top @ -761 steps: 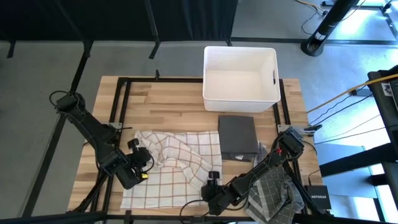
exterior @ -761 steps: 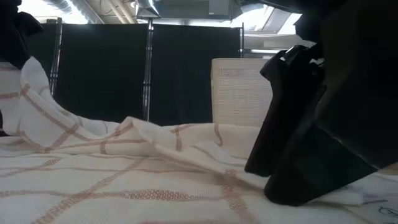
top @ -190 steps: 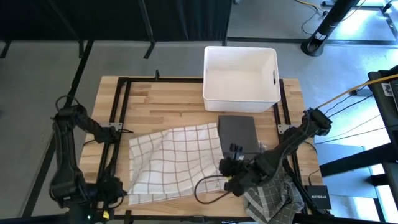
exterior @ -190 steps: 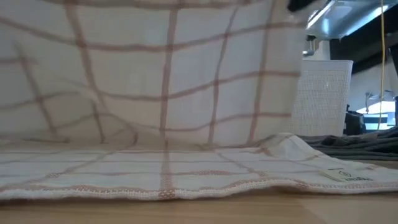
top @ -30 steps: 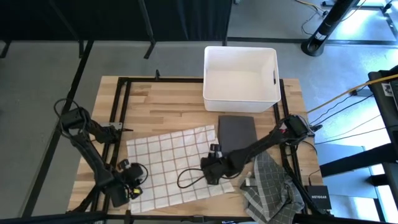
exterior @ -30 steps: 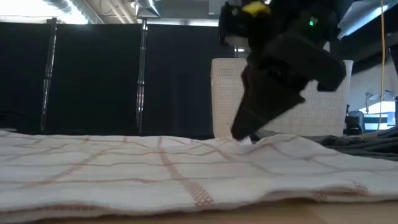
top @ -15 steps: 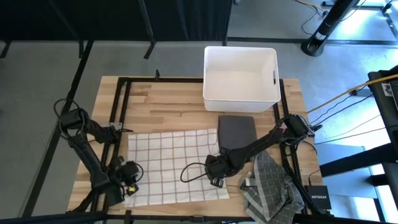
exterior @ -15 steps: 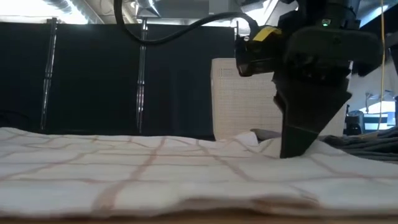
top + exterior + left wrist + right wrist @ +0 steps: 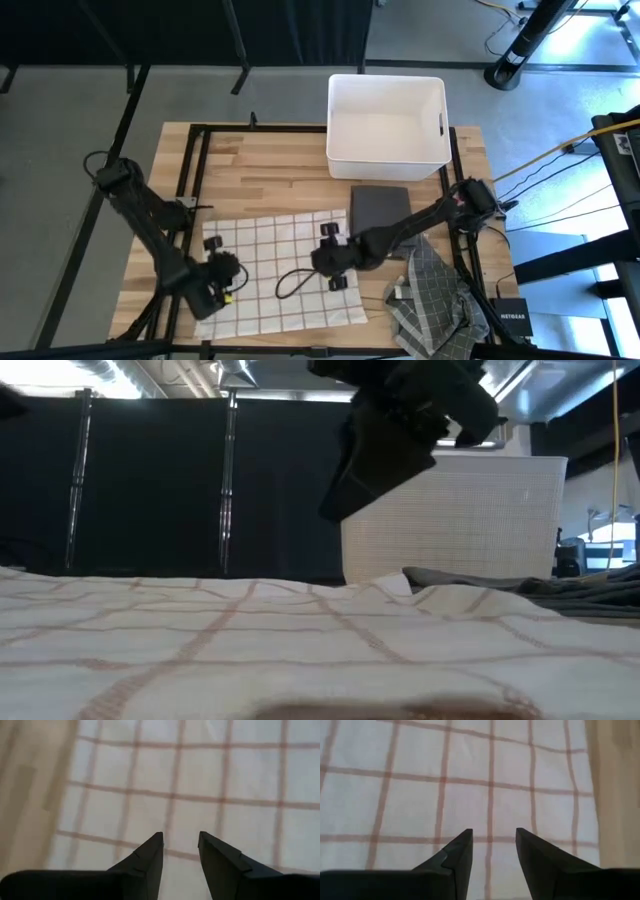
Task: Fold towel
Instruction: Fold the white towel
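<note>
High view: my left gripper and right gripper, both parted and empty, have just let go of the white red-checked cloth towel, now spread flat along the surface's front edge, ready for folding.

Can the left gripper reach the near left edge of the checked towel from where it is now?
Probably yes. The left gripper hangs open over the checked towel near that edge, nothing lies between them, and the right gripper, also open, is far enough across the towel not to block it.
</note>
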### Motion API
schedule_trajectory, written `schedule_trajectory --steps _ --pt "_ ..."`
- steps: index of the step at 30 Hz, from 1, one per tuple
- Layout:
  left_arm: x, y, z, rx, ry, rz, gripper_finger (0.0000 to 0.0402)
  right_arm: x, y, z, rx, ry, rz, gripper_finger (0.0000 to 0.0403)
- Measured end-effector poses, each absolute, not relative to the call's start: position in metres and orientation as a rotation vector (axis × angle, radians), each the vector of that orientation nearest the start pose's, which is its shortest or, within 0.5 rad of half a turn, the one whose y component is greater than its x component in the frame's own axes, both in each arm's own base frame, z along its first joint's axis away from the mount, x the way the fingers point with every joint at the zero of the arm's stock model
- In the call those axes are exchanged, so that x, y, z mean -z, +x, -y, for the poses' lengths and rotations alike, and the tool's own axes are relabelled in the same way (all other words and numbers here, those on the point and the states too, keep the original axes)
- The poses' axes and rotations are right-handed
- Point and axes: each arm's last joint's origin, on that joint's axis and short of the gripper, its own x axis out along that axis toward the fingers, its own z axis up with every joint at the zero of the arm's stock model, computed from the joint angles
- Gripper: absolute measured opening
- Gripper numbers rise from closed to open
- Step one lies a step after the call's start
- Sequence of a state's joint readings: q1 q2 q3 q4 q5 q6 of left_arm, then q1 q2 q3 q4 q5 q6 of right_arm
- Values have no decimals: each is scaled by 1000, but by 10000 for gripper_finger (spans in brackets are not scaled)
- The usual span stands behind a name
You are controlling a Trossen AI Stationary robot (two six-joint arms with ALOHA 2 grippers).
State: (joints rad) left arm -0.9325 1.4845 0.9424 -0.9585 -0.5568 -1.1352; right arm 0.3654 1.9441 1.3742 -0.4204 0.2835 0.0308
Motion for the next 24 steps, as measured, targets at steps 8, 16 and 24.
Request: schedule_trajectory --steps 8,16,24 --pt "-240 167 141 -306 5 -983 159 -204 397 -78 -136 -370 -912 153" --pt "-263 167 101 -411 260 -859 188 -210 411 -10 -50 -395 -852 153" --pt "-275 174 73 -612 276 -745 183 -218 421 23 87 -342 -731 153"
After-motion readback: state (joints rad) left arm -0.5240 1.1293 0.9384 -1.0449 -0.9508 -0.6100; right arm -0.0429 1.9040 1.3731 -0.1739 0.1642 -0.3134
